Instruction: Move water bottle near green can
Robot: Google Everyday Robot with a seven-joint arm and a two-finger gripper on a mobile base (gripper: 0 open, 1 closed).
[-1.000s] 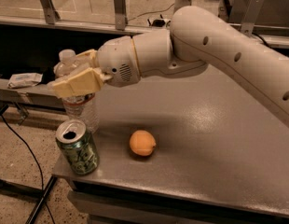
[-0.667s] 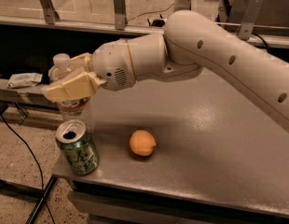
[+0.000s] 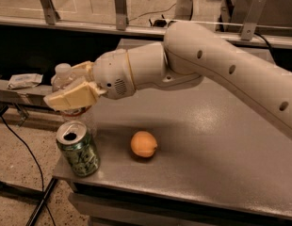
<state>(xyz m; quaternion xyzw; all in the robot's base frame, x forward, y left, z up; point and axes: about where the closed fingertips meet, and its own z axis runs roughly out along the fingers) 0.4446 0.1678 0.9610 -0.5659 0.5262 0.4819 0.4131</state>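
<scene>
The tool (image 3: pixel 62 87) opens its fingers around the upright water bottle (image 3: pixel 61 74), at the near corner of the grey surface (image 3: pixel 207 140). The bottle is just behind the green can (image 3: pixel 79 149). An orange (image 3: pixel 144 144) lies near the can, not touching it.

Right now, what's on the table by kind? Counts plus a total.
Bottles: 1, the water bottle, between the opening fingers of the gripper at the left end of the table, just behind the can
Cans: 1, the green can
Fruit: 1, an orange fruit
Total: 3
</scene>
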